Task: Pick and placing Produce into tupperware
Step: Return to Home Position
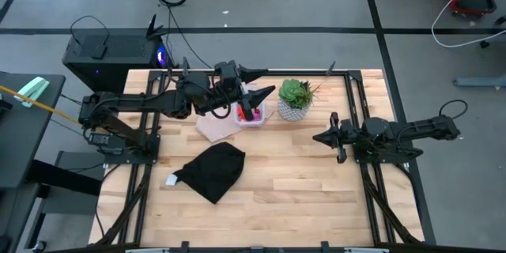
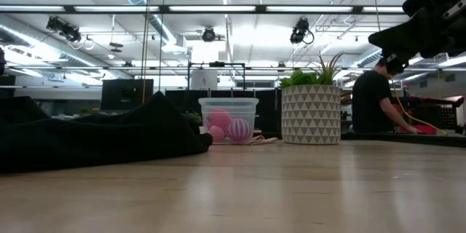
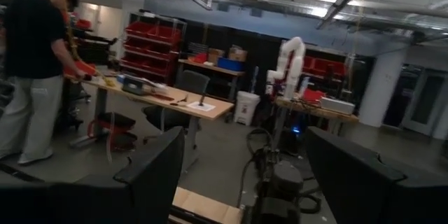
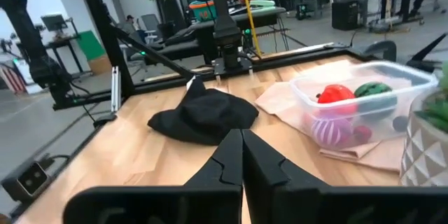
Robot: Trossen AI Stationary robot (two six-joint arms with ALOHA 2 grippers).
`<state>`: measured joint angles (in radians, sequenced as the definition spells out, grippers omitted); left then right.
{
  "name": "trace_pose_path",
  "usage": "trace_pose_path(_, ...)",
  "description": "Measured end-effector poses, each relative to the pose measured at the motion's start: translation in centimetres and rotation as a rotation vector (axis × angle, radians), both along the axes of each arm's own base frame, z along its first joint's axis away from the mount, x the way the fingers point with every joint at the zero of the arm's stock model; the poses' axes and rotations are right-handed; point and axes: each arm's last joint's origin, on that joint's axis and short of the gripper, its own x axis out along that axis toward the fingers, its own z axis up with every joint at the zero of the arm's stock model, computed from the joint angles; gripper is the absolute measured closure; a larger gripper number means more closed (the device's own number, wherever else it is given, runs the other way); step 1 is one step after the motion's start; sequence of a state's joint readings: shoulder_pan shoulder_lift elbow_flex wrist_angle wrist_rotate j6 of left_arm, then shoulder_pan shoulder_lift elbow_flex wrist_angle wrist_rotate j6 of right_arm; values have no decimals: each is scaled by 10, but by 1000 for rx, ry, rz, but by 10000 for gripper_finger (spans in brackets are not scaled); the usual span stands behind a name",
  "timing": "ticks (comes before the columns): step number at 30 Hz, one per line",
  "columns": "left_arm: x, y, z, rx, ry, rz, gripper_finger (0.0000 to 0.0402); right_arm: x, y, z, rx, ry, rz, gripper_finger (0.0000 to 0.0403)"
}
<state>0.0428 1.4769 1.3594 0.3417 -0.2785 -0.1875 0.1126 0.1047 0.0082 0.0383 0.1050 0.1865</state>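
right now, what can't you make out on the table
1. High view: the left pincer covers part of the tupperware, hiding most produce.
2. Low view: the black cloth hides the table behind it.
3. Right wrist view: the plant pot is cut by the edge.
4. High view: the white scrap beside the black cloth is too small to identify.

I can't read any text, label, brand or number in any of my views: nothing legible on the tupperware (image 2: 228,120) or elsewhere on the surface (image 2: 291,189).
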Motion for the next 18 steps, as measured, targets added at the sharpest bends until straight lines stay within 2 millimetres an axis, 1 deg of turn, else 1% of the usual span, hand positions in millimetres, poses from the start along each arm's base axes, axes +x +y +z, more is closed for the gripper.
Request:
trace_pose_path(5, 0, 4, 2, -10, -24, -28, 100, 0, 0, 0, 30, 1, -1, 381)
trace_pose_path(7, -2, 5, 7, 2, -80, -25, 103, 0, 0, 0, 29, 1, -1, 376)
trace_pose_path(9, -7, 4, 17, 44, -157, -23, 109, 0, 0, 0, 29, 1, -1, 373)
trace_pose_path(12, -27, 1, 38, 123, -243, -27, 122, 0, 0, 0, 28, 1, -1, 372)
trace_pose_path(18, -84, -5, 76, 251, -311, 12, 155, 0, 0, 0, 28, 1, -1, 374)
